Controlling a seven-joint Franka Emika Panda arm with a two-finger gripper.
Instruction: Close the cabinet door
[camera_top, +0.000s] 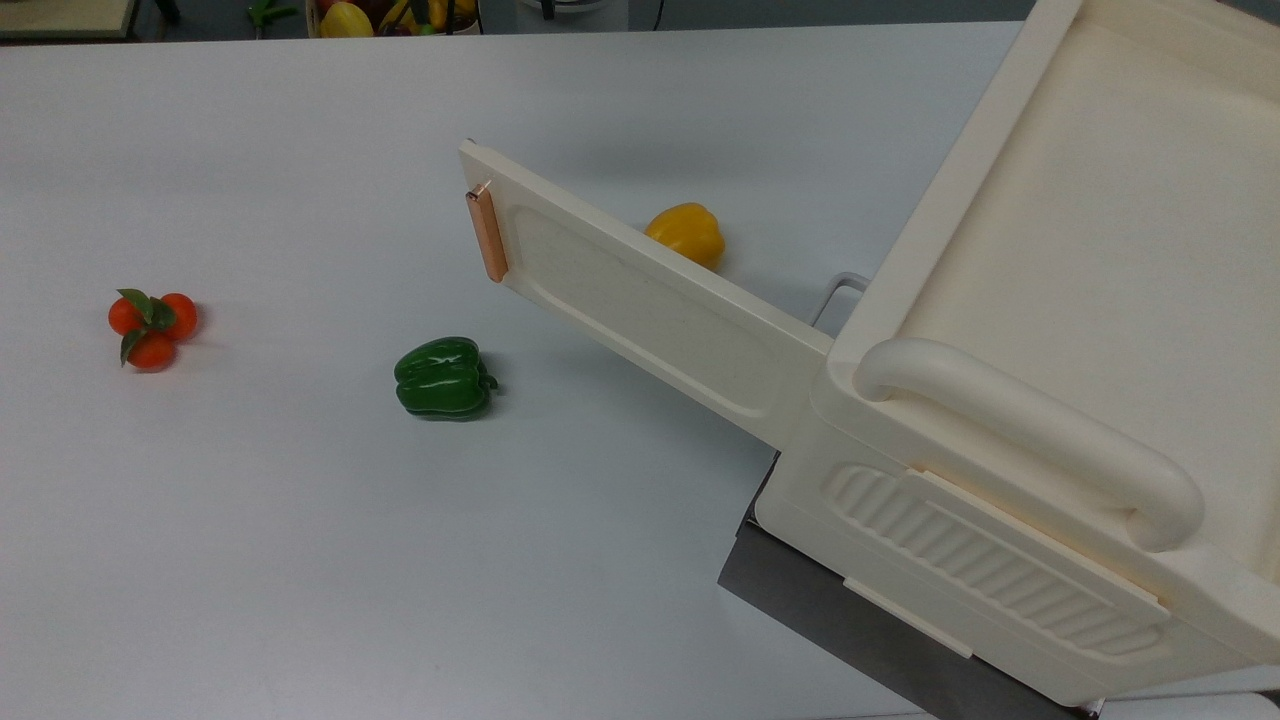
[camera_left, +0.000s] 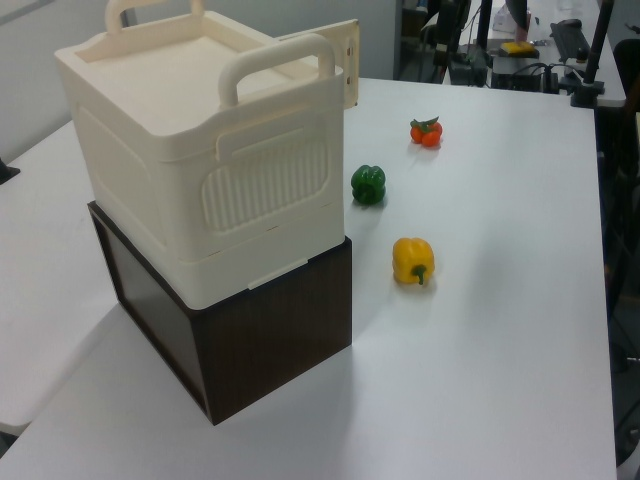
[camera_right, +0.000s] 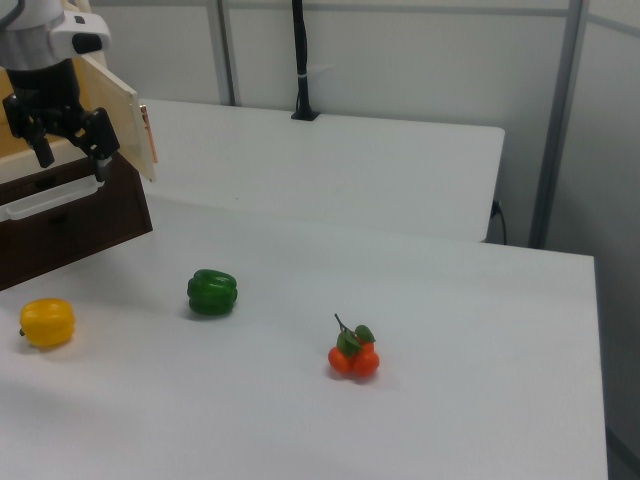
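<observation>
The cream cabinet (camera_top: 1050, 300) stands on a dark base (camera_top: 830, 600) at the top view's right. Its cabinet door (camera_top: 640, 300) is swung wide open toward the top view's left, with the copper handle strip (camera_top: 487, 235) on its free end. In the left view the cabinet (camera_left: 200, 160) hides most of the door (camera_left: 345, 60). In the right view my gripper (camera_right: 72, 158) hangs open at the upper left, in front of the cabinet opening and just beside the door (camera_right: 125, 115). Nothing is between its fingers (camera_right: 101, 160).
A yellow pepper (camera_top: 687, 232) lies behind the open door, near the cabinet front. A green pepper (camera_top: 443, 377) rests on the white table (camera_top: 300, 560) on the door's handle side. A cluster of orange fruit (camera_top: 152, 325) is farther toward the top view's left.
</observation>
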